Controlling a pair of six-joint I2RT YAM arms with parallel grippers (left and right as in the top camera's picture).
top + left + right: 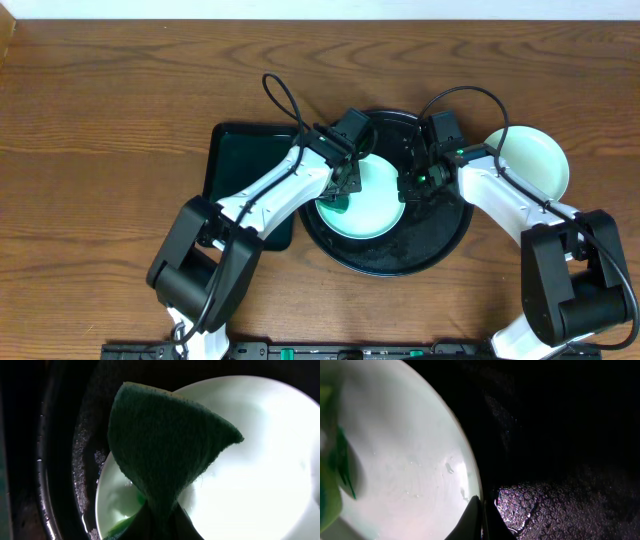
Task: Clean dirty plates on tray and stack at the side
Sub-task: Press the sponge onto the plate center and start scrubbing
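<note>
The left pincer (345, 183) is clamped on a green scouring pad (165, 455), which hangs over the left part of a pale plate (378, 212) lying in the round black tray (400, 258). The right pincer (413, 182) is closed on that plate's right rim. A second plate (535, 160) sits on the surface (100, 120), right of the tray.

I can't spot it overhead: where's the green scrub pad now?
In the left wrist view, the green scrub pad is pinched in the left claw, over the left edge of the plate on the tray.
</note>
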